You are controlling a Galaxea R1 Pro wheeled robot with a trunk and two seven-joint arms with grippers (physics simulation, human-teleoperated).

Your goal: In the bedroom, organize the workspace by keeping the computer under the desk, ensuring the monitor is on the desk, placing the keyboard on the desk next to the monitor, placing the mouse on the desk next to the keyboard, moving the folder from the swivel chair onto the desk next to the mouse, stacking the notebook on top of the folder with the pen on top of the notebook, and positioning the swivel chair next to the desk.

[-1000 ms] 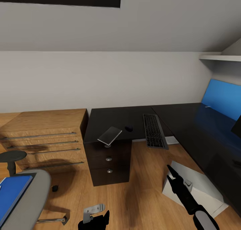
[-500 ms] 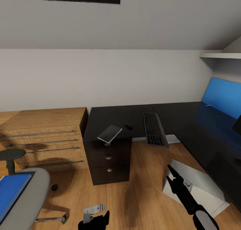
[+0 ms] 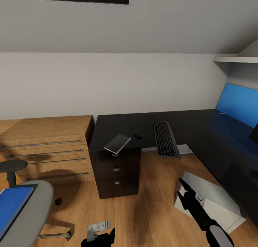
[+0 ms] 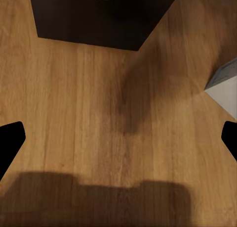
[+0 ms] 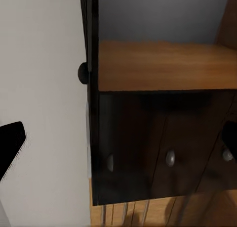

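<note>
1. We find no readable text, label, brand, number or sign in any of the three views.
2. The keyboard [image 3: 165, 139] on the desk [image 3: 200, 132] shows rows of dark keys, but we cannot make out any legends on them.
3. The blue folder [image 3: 12, 205] on the swivel chair [image 3: 27, 218] has a plain cover, with no writing that we can see.

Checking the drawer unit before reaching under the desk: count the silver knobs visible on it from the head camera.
3: one silver knob on the drawer unit, two more below it. The overhanging notebook is just above the top one.
</note>
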